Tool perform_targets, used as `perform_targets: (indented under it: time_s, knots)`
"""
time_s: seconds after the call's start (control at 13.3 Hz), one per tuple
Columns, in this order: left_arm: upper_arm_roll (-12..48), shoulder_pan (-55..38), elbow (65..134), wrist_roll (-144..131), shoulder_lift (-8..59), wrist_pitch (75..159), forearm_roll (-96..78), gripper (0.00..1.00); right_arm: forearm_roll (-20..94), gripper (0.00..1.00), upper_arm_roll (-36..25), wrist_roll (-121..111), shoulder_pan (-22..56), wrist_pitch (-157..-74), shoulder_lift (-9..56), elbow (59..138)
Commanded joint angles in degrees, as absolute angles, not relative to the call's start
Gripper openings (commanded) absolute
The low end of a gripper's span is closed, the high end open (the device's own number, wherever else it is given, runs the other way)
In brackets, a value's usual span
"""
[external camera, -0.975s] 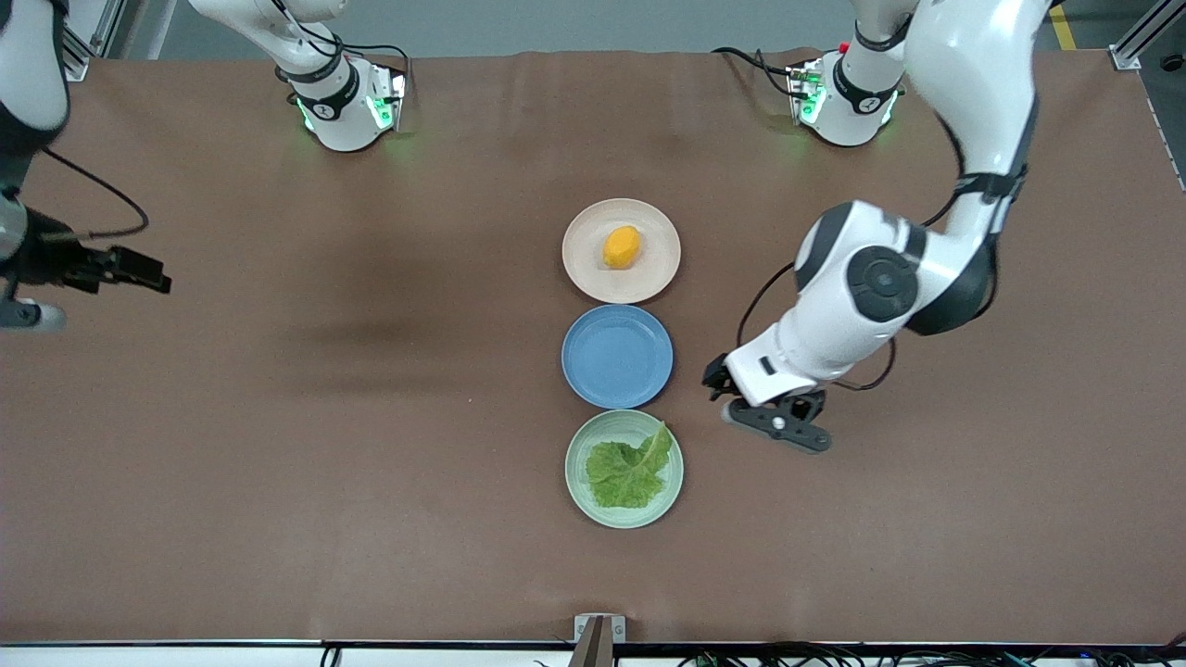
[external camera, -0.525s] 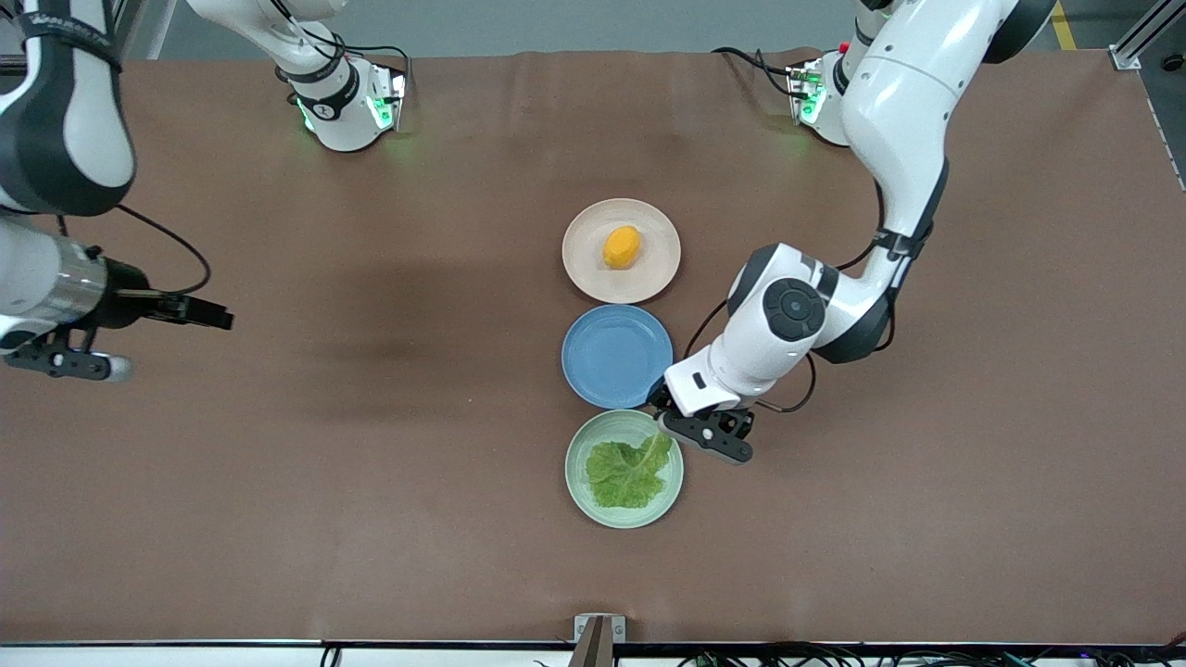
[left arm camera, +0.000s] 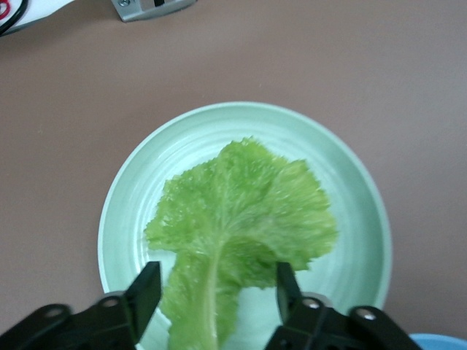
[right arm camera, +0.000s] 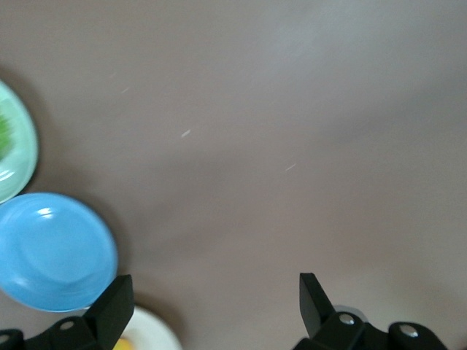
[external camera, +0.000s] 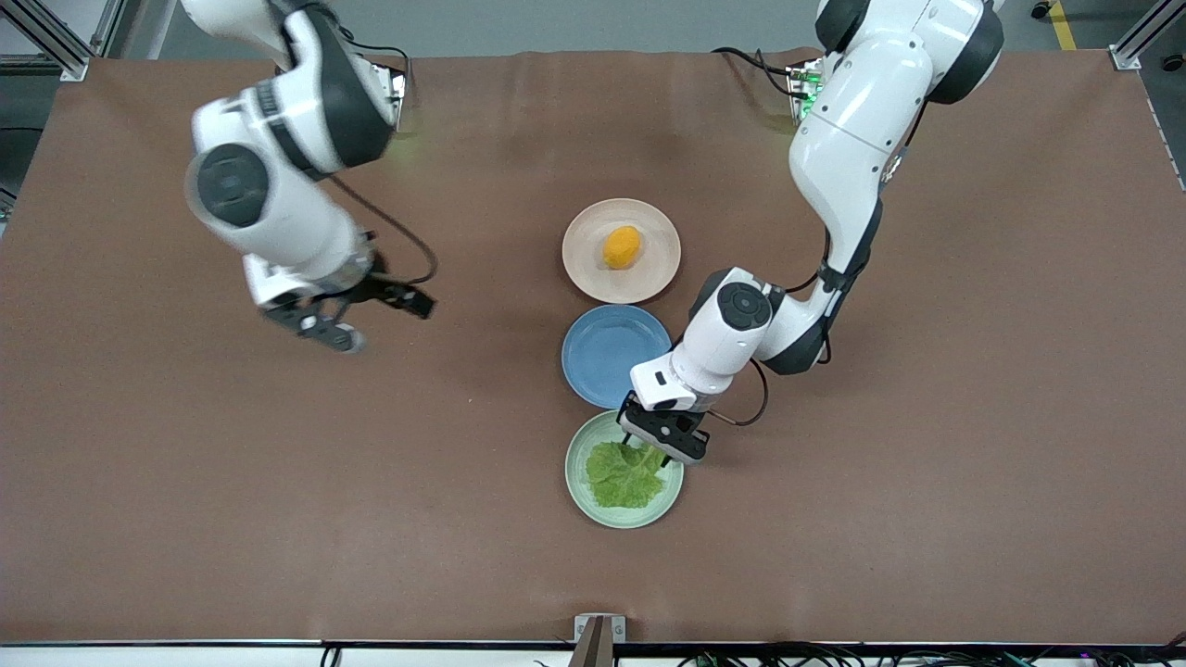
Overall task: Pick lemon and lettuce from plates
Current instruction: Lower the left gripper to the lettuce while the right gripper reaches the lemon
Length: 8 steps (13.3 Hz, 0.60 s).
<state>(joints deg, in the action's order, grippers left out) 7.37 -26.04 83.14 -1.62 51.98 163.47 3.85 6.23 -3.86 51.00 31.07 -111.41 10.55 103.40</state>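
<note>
Three round shallow plates (external camera: 621, 250), one small orange-yellow lemon (external camera: 621, 247), one crinkled green lettuce leaf (external camera: 625, 473). Left hand (left arm camera: 217, 292) spread astride its stem; right hand (right arm camera: 217, 302) spread over bare tabletop (external camera: 371, 482).

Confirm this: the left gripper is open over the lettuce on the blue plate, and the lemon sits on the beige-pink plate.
One detail is wrong: the lettuce lies on the mint green plate, not the blue plate, which holds nothing. The left wrist view shows this. The rest stands: the left gripper is open over the lettuce, and the lemon sits on the beige-pink plate.
</note>
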Motion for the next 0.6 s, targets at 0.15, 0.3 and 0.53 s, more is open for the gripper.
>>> perform_targets:
  time_s: [0.15, 0.3, 0.53]
  knots:
    - [6.2, -27.0, 79.1, -0.4, 55.5, 164.0, 5.8, 0.6, 6.2, 1.0, -4.7, 69.1, 46.2, -125.1, 12.6, 110.7]
    - [6.2, -27.1, 79.1, -0.4, 55.6, 164.0, 6.0, 0.59, 5.5, 1.0, -4.8, 76.6, 50.7, -130.3, 16.5, 110.5]
    - [6.2, -27.2, 79.1, -0.3, 56.2, 164.0, 6.1, 0.56, 5.4, 1.0, -4.8, 81.6, 54.8, -132.7, 20.9, 109.3]
